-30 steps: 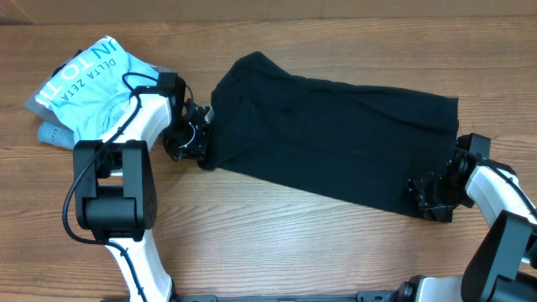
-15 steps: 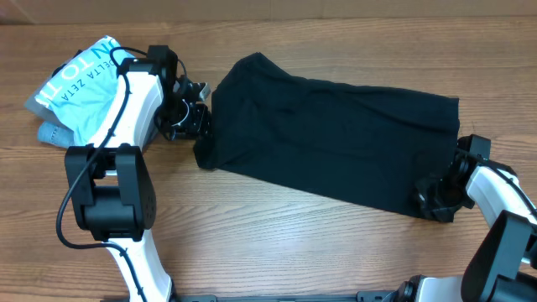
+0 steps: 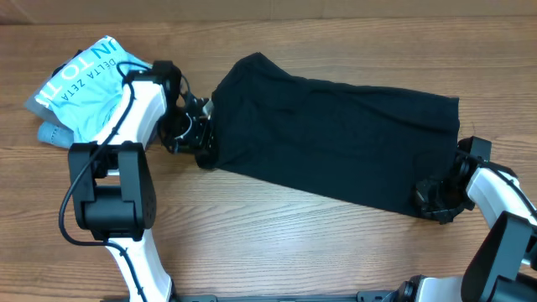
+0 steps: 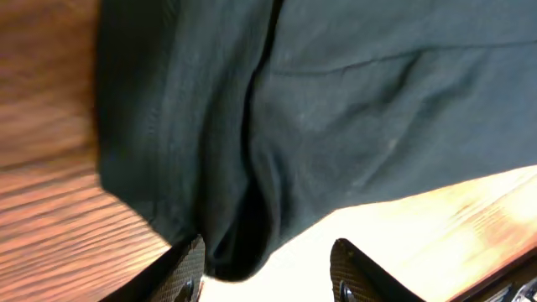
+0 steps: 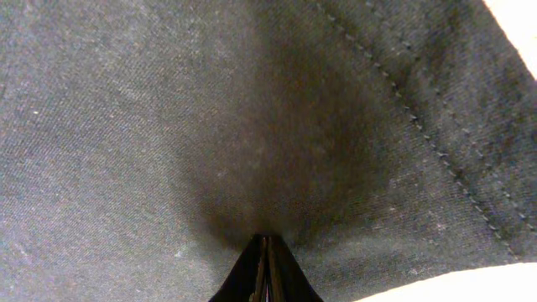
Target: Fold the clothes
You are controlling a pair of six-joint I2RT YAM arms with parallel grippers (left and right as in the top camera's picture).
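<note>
Moved since a second earlier, left gripper (image 3: 195,134): drew off toward the light blue shirt (image 3: 84,80), then came back against the left end of the clothes (image 3: 336,138); widened on the way.
Moved since a second earlier, right gripper (image 3: 432,200): hardly shifted; closed down at the near right corner of the black fabric.
Left jaws: stood apart, straddling a drooping fold at the garment's edge, gripping nothing yet.
Right jaws: pressed together, holding nothing, tips resting on smooth black fabric as far as could be judged.
Clothes, place: lay flat on the wooden table (image 3: 277,243), to the right of the light blue shirt, stretched between both grippers.
Clothes, long axis: ran left to right across the table, dipping toward the robot at the right end.
Clothes, shape: looked like a long band, probably doubled once already.
Step in hand: most likely taking hold of both ends ahead of a fold; not yet secured at either end.
Next move calls for: closing the left jaws on all edge layers, then carrying one end over the other across the long axis without dragging the fabric askew.
</note>
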